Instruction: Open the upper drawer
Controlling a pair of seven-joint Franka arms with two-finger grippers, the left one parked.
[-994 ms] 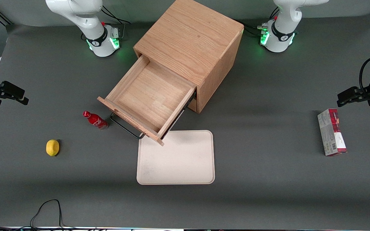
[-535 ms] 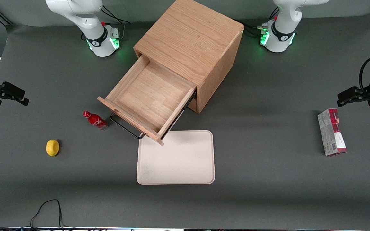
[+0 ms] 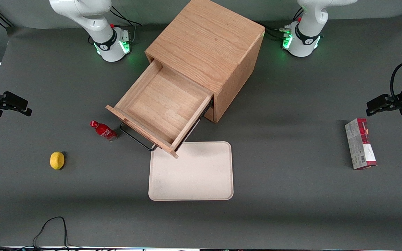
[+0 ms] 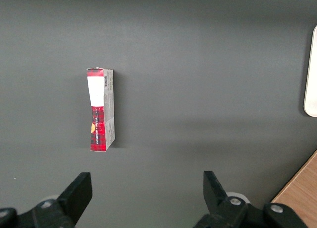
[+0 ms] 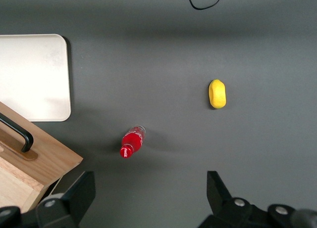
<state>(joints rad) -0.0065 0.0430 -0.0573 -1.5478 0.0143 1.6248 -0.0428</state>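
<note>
The oak cabinet (image 3: 208,42) stands in the middle of the table. Its upper drawer (image 3: 162,104) is pulled far out, and the bare wooden tray inside shows. The thin black wire handle (image 3: 136,137) sticks out from the drawer front. In the right wrist view a corner of the drawer front (image 5: 34,159) and one end of the handle (image 5: 17,134) appear. My right gripper (image 3: 19,104) hangs well away from the drawer, at the working arm's end of the table. The gripper (image 5: 150,188) is open, with only grey mat between its fingers.
A red bottle (image 3: 104,130) (image 5: 132,141) lies beside the drawer handle. A lemon (image 3: 57,160) (image 5: 217,93) sits nearer the front camera. A cream tray (image 3: 191,170) lies in front of the drawer. A red-and-white box (image 3: 360,143) (image 4: 100,109) lies toward the parked arm's end.
My right gripper has drifted very slightly at the table's edge. The drawer, bottle and lemon have not moved.
</note>
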